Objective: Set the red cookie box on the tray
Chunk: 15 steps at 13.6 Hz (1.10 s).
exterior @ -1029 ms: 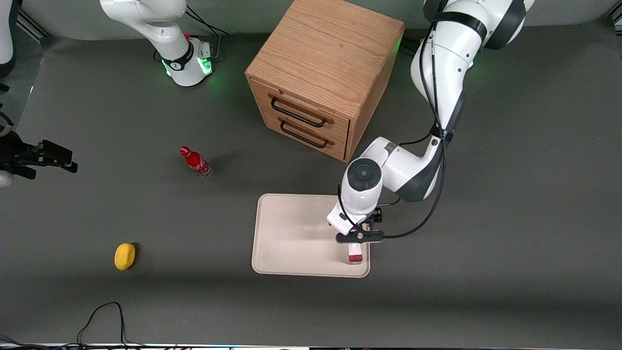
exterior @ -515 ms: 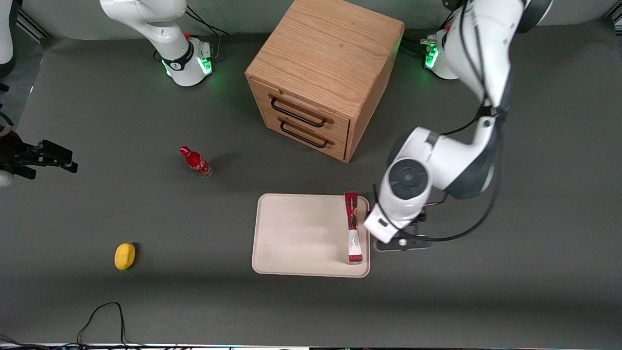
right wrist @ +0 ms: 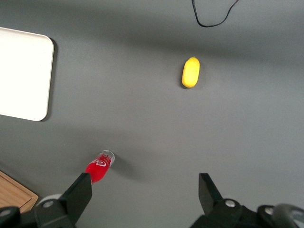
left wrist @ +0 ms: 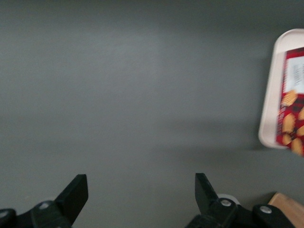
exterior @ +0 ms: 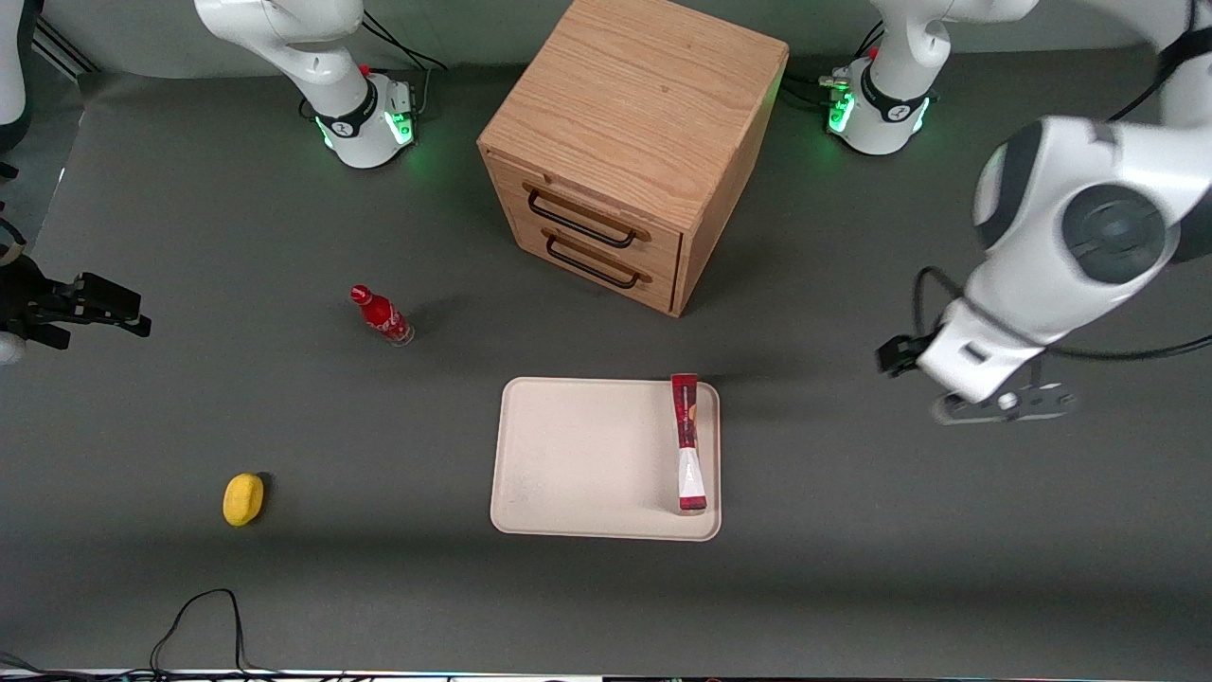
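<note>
Red cookie box [exterior: 688,443] stands on edge along the tray's [exterior: 578,455] short rim; gripper [left wrist: 141,192] spread, well apart.

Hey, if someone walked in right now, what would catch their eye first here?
Probably the thin red cookie box standing on its narrow edge on the cream-beige rectangular tray, along the tray's edge toward the working arm's end. Next, the big wooden two-drawer cabinet farther from the camera, and the left gripper, jaws open over bare table, away from the tray.
</note>
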Each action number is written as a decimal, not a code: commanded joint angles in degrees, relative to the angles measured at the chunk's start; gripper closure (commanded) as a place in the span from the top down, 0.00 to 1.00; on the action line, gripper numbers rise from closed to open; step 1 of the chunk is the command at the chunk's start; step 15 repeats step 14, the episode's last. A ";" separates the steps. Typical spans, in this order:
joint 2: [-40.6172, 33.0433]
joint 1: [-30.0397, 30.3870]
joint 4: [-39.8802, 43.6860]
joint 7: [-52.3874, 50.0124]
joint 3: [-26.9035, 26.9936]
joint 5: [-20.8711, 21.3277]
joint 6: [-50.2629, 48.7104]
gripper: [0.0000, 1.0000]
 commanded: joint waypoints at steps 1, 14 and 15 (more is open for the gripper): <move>-12.11 5.43 -11.86 6.63 -0.15 -1.92 0.44 1.00; -14.95 12.92 -4.05 12.81 -0.06 -1.22 -15.13 1.00; -14.95 12.92 -4.05 12.81 -0.06 -1.22 -15.13 1.00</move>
